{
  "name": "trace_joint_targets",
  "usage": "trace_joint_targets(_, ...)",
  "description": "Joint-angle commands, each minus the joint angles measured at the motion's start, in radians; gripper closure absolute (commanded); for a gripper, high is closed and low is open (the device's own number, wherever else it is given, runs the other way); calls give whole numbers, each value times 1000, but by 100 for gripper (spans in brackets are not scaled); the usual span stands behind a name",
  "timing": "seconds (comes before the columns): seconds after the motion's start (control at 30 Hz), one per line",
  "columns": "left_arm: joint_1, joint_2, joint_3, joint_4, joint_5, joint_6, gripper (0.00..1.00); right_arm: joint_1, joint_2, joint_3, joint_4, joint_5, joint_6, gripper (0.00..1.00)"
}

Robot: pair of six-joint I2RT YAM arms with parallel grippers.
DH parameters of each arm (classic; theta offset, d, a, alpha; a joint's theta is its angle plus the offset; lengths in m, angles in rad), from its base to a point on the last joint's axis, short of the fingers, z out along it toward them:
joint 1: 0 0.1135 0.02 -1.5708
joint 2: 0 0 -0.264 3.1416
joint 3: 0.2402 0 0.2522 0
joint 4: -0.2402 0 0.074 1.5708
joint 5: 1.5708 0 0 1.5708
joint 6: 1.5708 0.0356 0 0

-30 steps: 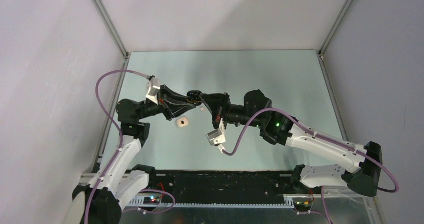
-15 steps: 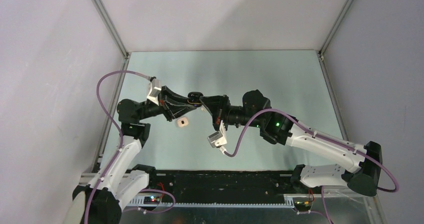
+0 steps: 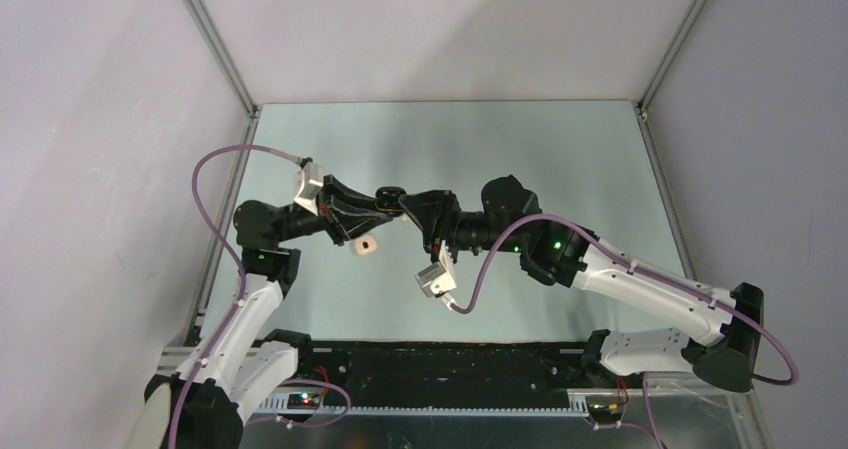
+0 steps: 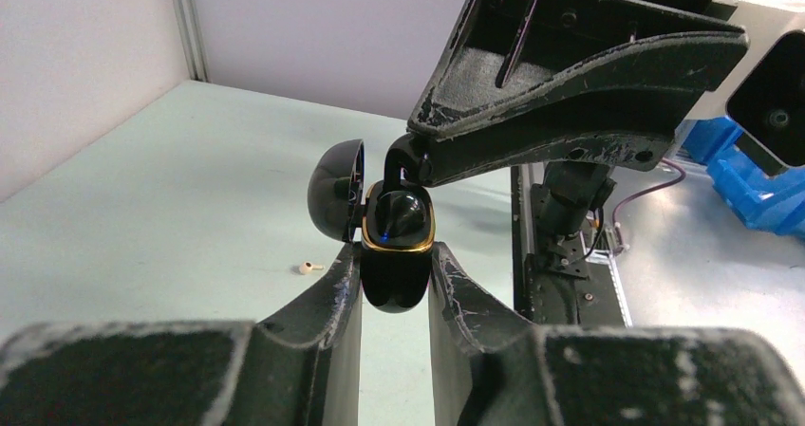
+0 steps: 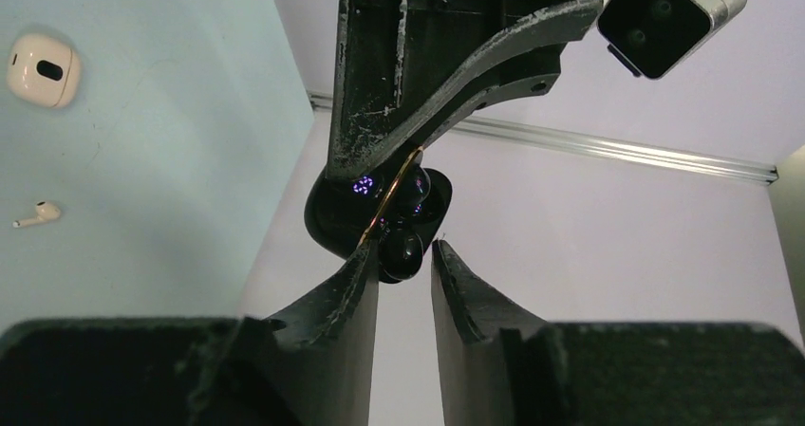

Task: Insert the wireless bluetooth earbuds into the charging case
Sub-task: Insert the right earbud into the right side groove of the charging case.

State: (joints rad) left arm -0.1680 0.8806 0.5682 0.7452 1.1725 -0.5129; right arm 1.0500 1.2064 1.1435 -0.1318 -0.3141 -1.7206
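- Grey walls and a metal frame close in a pale green surface [image 3: 560,149]. Seen from above, my two arms meet over its left-centre part. My left fingers [image 3: 378,200] and right fingers [image 3: 406,205] come tip to tip around a small glossy black rounded charging case [image 3: 388,190]. Their grip is too small to read here. A cream rounded plastic case [image 3: 367,244] lies on the surface just below that meeting point, apart from both.
- On the left wrist view, my left fingers [image 4: 394,267] are narrow, clamped on the two sides of the charging case [image 4: 396,288]. It stands upright with a gold rim, and its lid [image 4: 335,191] is swung open to the left. A shiny black earbud [image 4: 401,213] sits in the case's mouth. The tip of my right fingers [image 4: 406,160] touches it from above. A tiny cream stemmed earbud [image 4: 305,268] lies on the surface beyond, well apart.
- On the right wrist view, my right fingers [image 5: 403,260] are narrow, parted around the black earbud [image 5: 403,251] right at the gold rim of the charging case [image 5: 337,213]. The case shows small purple lit digits. My left fingers [image 5: 380,175] grip it from the far side. The cream case [image 5: 43,69] and the cream earbud [image 5: 36,214] rest on the surface at left, apart from each other.
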Motion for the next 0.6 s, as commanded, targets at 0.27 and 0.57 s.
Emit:
trace_joint_targets(0.27, 1, -22, -11, 45, 0, 55, 100, 1, 28, 105, -78, -45, 119, 55)
trace_joint_targets(0.57, 2, -10, -9, 45, -10, 58, 100, -7, 31, 277, -352, -95, 404, 26)
